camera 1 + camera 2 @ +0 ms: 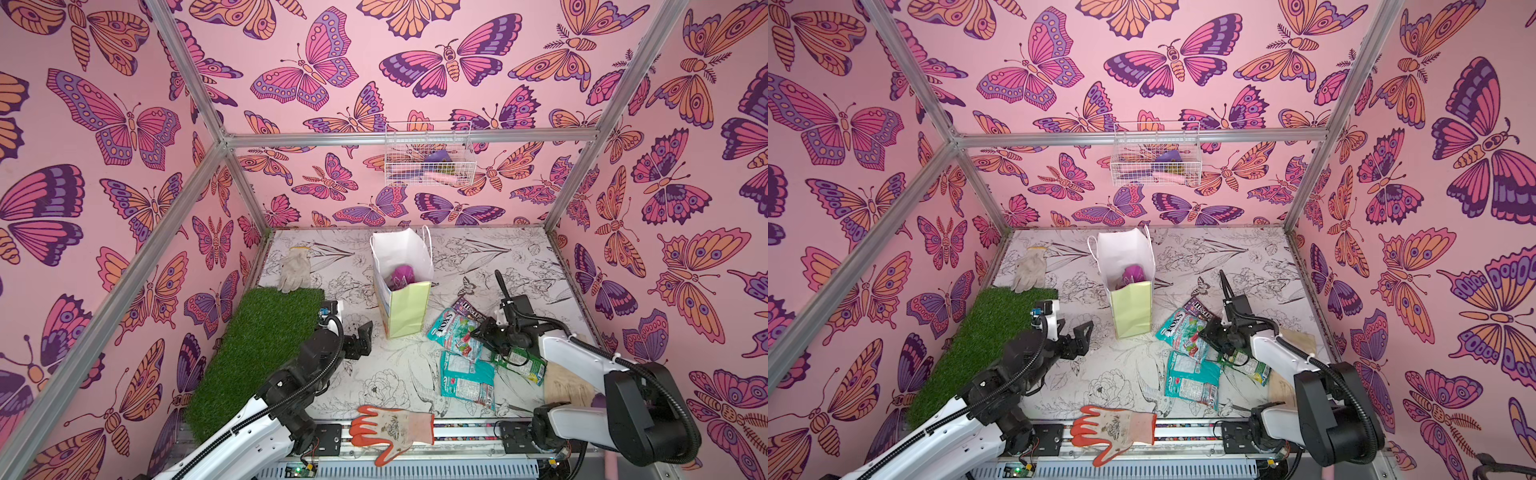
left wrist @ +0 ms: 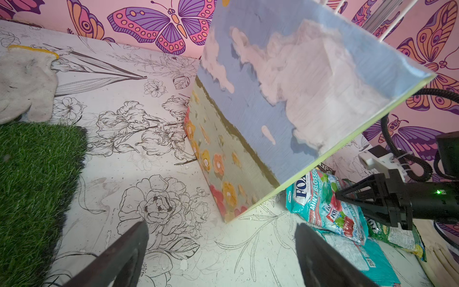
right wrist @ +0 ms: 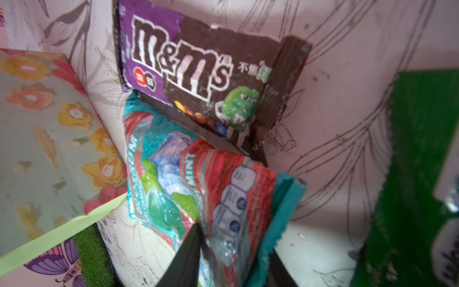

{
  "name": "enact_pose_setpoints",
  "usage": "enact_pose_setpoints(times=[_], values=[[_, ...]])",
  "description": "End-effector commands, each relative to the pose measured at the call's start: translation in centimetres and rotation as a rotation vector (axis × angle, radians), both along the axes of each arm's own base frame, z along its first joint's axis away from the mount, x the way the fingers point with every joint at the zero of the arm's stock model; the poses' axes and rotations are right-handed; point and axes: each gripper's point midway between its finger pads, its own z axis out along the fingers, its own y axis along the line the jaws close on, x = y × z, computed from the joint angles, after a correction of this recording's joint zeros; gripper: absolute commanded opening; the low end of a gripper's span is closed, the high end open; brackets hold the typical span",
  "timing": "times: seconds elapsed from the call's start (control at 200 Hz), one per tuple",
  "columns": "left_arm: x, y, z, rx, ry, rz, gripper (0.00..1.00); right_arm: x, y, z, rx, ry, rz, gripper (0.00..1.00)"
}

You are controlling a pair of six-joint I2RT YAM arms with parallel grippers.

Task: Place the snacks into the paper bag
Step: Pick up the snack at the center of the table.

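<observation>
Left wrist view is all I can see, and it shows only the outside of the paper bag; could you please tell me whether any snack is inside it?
Observer: Yes. In both top views a magenta-purple packet lies inside the paper bag.
Operator: Thank you. What does the other arm's camera show?
Observer: The right wrist view shows the end of the teal packet farther from the bag between the fingers of the right hand. I cannot tell whether they have clamped it.
Operator: Is anything lying behind my camera?
Observer: An orange-and-white glove lies at the near edge of the table.
</observation>
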Motion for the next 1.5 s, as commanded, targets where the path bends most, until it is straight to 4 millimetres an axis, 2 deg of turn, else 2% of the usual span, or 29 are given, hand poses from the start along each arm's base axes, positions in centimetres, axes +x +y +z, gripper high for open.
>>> enact_pose_setpoints(times=[0.0,0.411,0.506,0.606,0.811,0.991,1.492], values=[[-0.5,-0.9,-0.2,-0.005,-0.006,-0.064,0.93,0.2,-0.3,0.8,-0.006,-0.022,-0.016,0.28],[-1.6,-3.4,0.2,-0.026,-0.027,-0.224,0.93,0.4,-0.4,2.4,-0.002,-0.062,-0.015,0.18],[-1.8,-3.9,0.0,-0.024,-0.021,-0.251,0.93,0.5,-0.4,2.9,-0.001,-0.075,-0.012,0.13],[-1.9,-4.3,-0.1,-0.019,-0.02,-0.276,0.93,0.5,-0.3,3.4,0.001,-0.093,-0.005,0.02],[-2.2,-4.9,0.0,-0.02,-0.028,-0.313,0.93,0.5,-0.2,4.4,0.003,-0.118,0.007,0.01],[-2.5,-5.4,-0.1,-0.02,-0.025,-0.339,0.93,0.7,-0.2,6.2,0.005,-0.171,0.02,0.01],[-3.0,-5.9,-0.4,-0.024,-0.022,-0.371,0.92,0.9,-0.4,13.1,-0.008,-0.351,0.056,0.0]])
